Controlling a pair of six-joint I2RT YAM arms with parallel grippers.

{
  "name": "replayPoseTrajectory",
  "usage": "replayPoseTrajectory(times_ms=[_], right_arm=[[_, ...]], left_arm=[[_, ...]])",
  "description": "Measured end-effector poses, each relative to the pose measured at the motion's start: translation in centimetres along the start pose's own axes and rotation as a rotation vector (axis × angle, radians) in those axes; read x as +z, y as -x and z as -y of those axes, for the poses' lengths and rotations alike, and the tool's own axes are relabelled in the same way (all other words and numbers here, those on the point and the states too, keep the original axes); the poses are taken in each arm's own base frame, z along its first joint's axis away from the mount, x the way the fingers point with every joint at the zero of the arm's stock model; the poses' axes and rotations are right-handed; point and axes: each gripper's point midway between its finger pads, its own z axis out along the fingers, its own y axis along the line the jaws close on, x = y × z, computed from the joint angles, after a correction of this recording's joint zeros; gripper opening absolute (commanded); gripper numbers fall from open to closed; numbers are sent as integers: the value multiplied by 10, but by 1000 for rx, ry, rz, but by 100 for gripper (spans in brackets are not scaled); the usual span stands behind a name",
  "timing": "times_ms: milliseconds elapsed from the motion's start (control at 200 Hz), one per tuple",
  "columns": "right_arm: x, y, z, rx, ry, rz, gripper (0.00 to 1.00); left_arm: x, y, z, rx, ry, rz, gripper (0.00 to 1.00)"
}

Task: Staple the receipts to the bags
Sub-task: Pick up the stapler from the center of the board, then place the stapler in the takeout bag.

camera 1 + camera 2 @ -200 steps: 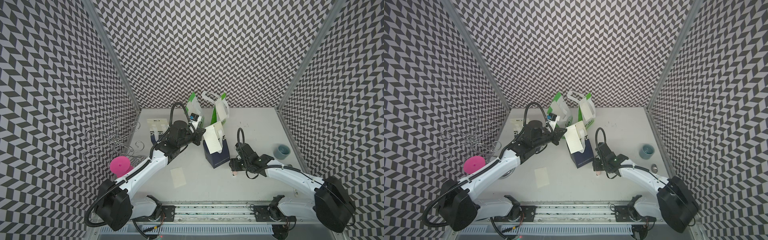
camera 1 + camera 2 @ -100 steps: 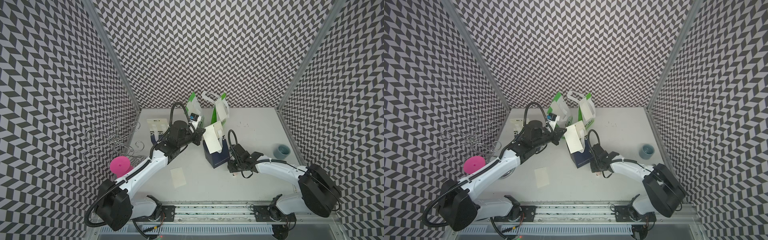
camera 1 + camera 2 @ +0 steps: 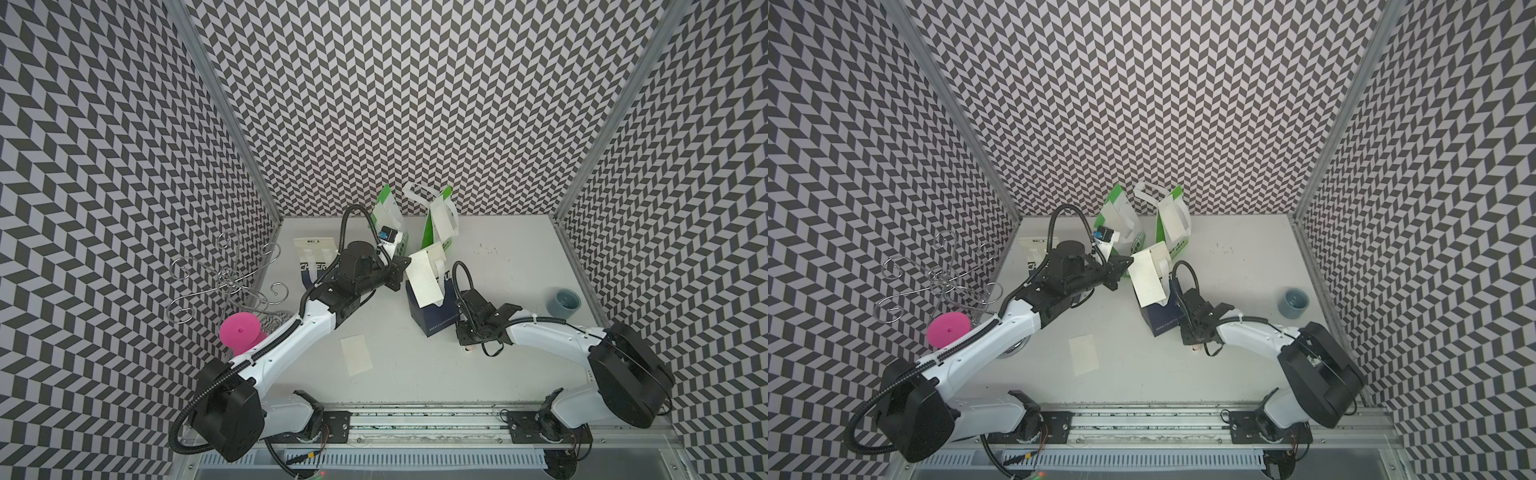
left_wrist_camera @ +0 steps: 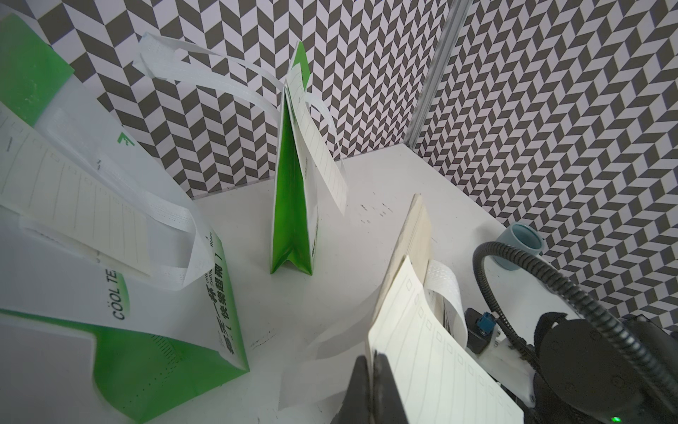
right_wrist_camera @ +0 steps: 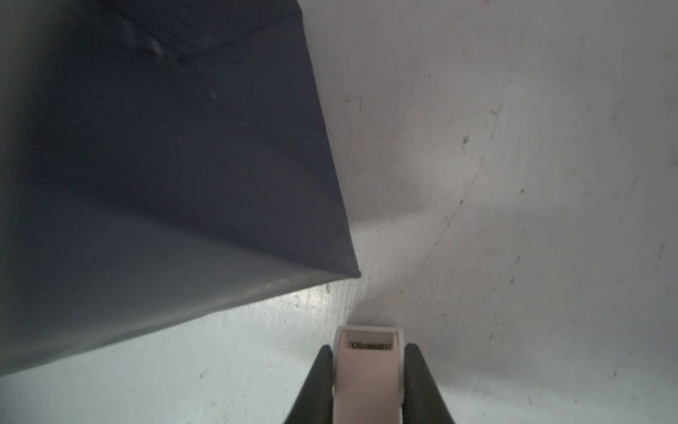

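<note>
The held receipt (image 4: 436, 370) has one edge between the fingers of my left pincer (image 4: 373, 361), which are pressed together on the paper, so this pincer grips it. Straight ahead of the fingertips the sheet leans on the cream upper part of the navy bag (image 3: 432, 318), which stands upright. On the other side of this bag, low at the table (image 3: 498, 374) and near the bag's bottom corner, is my right pincer (image 5: 368, 348). Its two fingers (image 5: 315, 381) lie against both sides of a small white stapler (image 5: 367, 378), so it is closed around the stapler. The stapler's nose is near the bag's dark wall but apart from it.

I count four bags: the navy bag between the two pincers, the second navy bag (image 3: 313, 251) lying flat behind the left pincer and partly covered by the arm, the nearer green bag (image 3: 384, 205) just beside the left pincer, and the farther green bag (image 3: 430, 232) standing beyond it.

I count four receipts also: the held one, the nearer slip (image 4: 73, 205) and the farther slip (image 4: 323, 158) hanging on the green bags, and the loose receipt (image 3: 356, 355) flat on the table, nearer my base than both pincers and well apart from them.

Outward from the right pincer stands one blue-grey cup (image 3: 563, 302). Behind the left pincer I see one pink object (image 3: 240, 332) and one wire stand (image 3: 224, 276)
</note>
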Motion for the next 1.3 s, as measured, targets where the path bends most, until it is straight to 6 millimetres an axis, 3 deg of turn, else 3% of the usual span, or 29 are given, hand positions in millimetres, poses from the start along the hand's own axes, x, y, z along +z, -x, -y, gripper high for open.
replayPoseTrajectory(times_ms=[175, 471, 726, 841, 971, 1177, 1302], right_arm=[[-31, 12, -10, -6, 58, 93, 0], [-130, 23, -48, -76, 239, 340, 0], [-253, 106, -90, -67, 429, 727, 0], [-291, 134, -103, -61, 498, 893, 0], [-301, 161, -121, -62, 536, 995, 0], [-268, 191, -143, -49, 510, 1042, 0], [-260, 201, -147, -37, 505, 1071, 0]], left_arm=[[0, 0, 0, 0, 0, 0, 0], [0, 0, 1, 1, -3, 0, 0], [-4, 1, 13, 13, -25, 4, 0], [-7, -1, 19, 23, -26, 7, 0], [-10, 0, 25, 35, -29, 13, 0], [-10, 0, 27, 51, -21, 15, 0], [-10, 0, 27, 53, -17, 14, 0]])
